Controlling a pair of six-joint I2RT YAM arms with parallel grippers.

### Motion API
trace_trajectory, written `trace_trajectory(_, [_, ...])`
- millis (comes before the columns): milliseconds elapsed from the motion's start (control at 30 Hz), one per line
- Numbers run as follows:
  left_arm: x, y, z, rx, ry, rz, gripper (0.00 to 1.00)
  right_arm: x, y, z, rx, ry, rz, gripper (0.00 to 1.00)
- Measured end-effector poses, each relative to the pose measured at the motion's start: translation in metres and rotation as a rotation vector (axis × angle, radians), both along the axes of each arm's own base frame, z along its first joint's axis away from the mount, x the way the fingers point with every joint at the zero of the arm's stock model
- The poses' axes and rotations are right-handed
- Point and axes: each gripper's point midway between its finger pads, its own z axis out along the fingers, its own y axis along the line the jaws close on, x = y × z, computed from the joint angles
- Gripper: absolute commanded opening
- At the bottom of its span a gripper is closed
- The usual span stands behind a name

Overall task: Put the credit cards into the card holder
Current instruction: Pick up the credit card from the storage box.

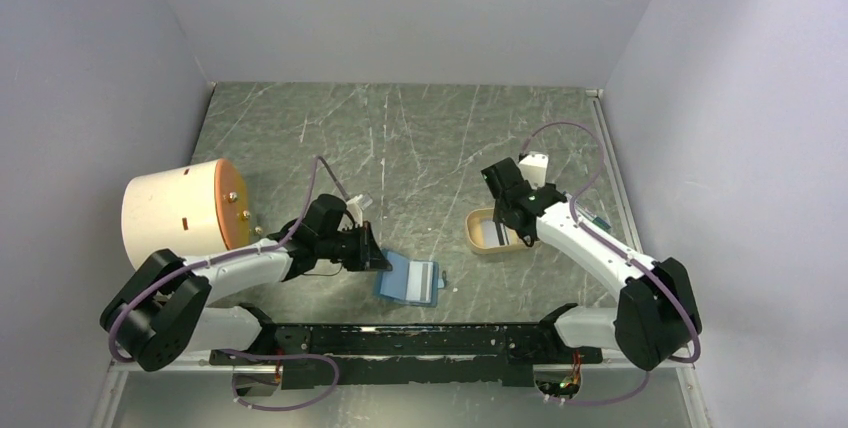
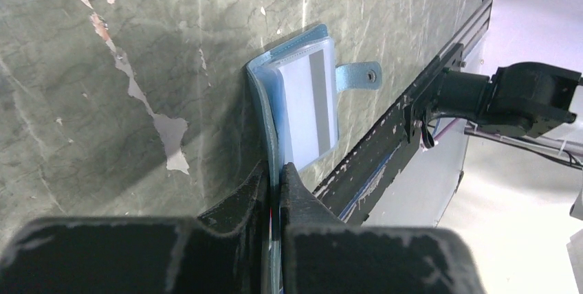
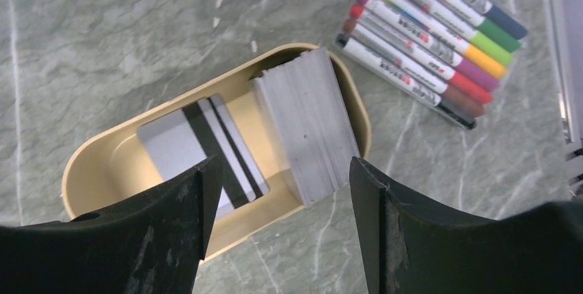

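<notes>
The teal-blue card holder [image 1: 410, 281] lies open near the table's front edge. My left gripper [image 1: 372, 253] is shut on its left edge; in the left wrist view the fingers [image 2: 275, 184] pinch the blue cover [image 2: 265, 112]. A pale card with a grey stripe [image 2: 309, 105] sits in its clear pocket, and the snap tab [image 2: 357, 76] sticks out. My right gripper [image 3: 282, 191] is open and empty above the tan tray [image 3: 89, 163]. The tray holds flat cards with dark stripes [image 3: 199, 143] and a thick stack of pale cards [image 3: 309, 129] leaning on its end.
A pack of coloured markers [image 3: 433, 33] lies just right of the tray. A cream cylinder with an orange face [image 1: 180, 208] lies at the left. A small white block [image 1: 533, 166] is part of the right gripper. The black base rail [image 1: 400, 338] runs along the near edge.
</notes>
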Motion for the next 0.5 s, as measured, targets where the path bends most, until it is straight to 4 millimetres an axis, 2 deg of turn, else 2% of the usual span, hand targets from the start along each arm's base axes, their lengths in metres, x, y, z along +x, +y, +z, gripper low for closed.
trace_trajectory(167, [-0.005, -0.002, -0.002, -0.009, 0.018, -0.037, 0.09, 0.006, -0.01, 0.002, -0.047, 0.007, -0.034, 0.75])
trace_trajectory(500, [-0.009, -0.004, -0.002, -0.033, 0.038, -0.072, 0.09, 0.009, -0.016, -0.028, -0.142, 0.122, -0.033, 0.75])
